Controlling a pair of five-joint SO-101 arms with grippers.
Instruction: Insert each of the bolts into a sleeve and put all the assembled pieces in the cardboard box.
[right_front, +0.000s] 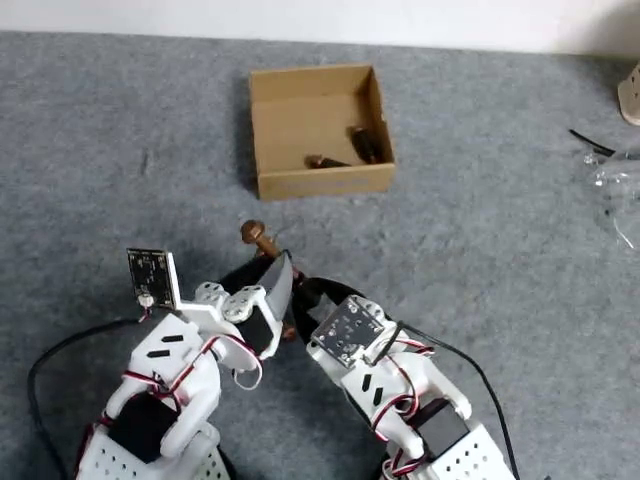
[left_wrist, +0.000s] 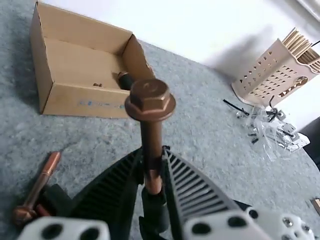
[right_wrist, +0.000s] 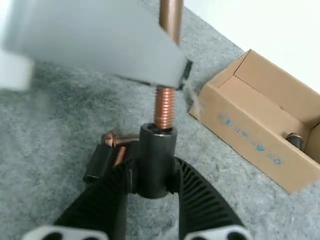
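**A:** What do we hold closest to us?

**B:** Our left gripper is clamped on the shank of a copper-coloured bolt with a hexagonal flanged head, and the head points away from the wrist. Our right gripper is clenched around a black cylindrical sleeve, which stands upright between its ribbed black fingers.

**A:** Do the two meet?

**B:** We see the bolt's threaded tip at the sleeve's open mouth, in line with it. We cannot tell how deep it sits. From above, our two arms stand side by side with the grippers close together, and the bolt head juts out toward the box.

**A:** And just past our grippers?

**B:** On the grey carpeted table, just beside the right gripper, lie a second copper bolt and a second black sleeve. They are close together.

**A:** What do we find farther out?

**B:** The open brown cardboard box stands well apart from our grippers. On its floor, toward the front right corner, we see two dark assembled pieces, one near the front wall and the other by the right wall.

**A:** And farthest off?

**B:** Away to the right lie a heap of clear plastic bags and black wires. Beyond that is a beige perforated holder with wooden sticks.
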